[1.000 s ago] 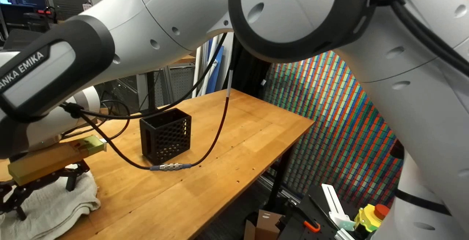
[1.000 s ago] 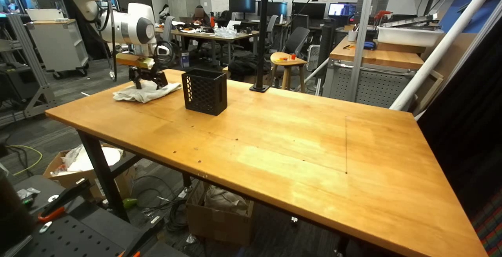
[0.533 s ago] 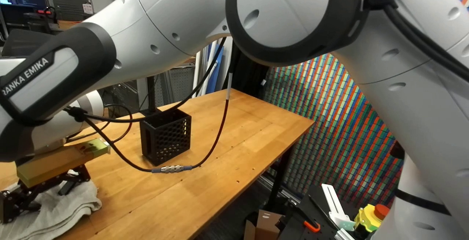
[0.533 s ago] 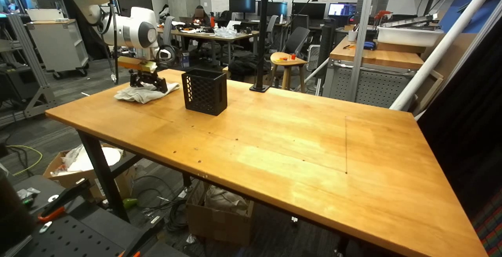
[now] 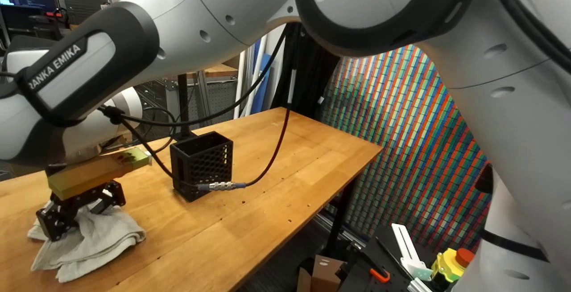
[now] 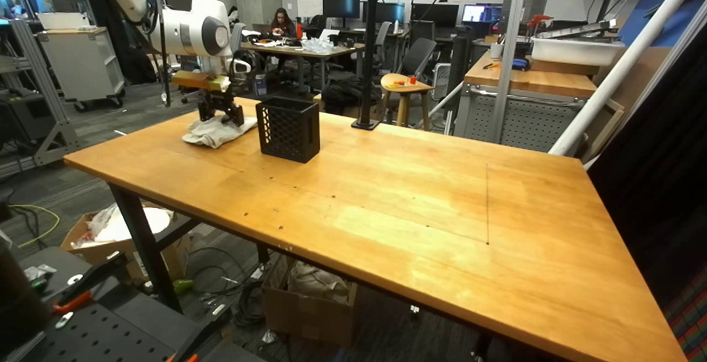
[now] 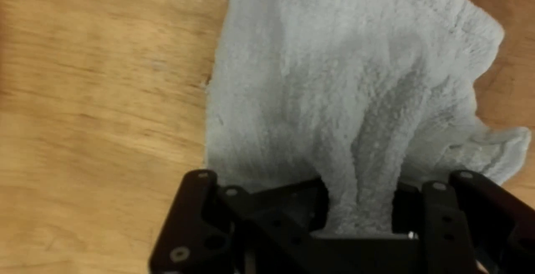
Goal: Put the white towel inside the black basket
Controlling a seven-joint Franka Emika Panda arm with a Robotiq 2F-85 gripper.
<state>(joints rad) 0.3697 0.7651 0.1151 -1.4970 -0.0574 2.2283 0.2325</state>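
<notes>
White towel (image 7: 355, 98) is now being pinched by the gripper (image 7: 360, 211), sliding right toward the black basket (image 6: 295, 135), probably becoming liftable

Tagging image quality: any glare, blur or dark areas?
In an exterior view, pale glare on the brown wooden tabletop; wrist view, its grain blurred, the off-white cloth towel greyish; both exterior views, black lattice-sided plastic basket dark inside.

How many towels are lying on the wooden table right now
1. The white towel lies rumpled on the wooden table, apart from the black basket, a fold pinched between the fingers. The basket's inside shows only partly, so another could hide there.
</notes>
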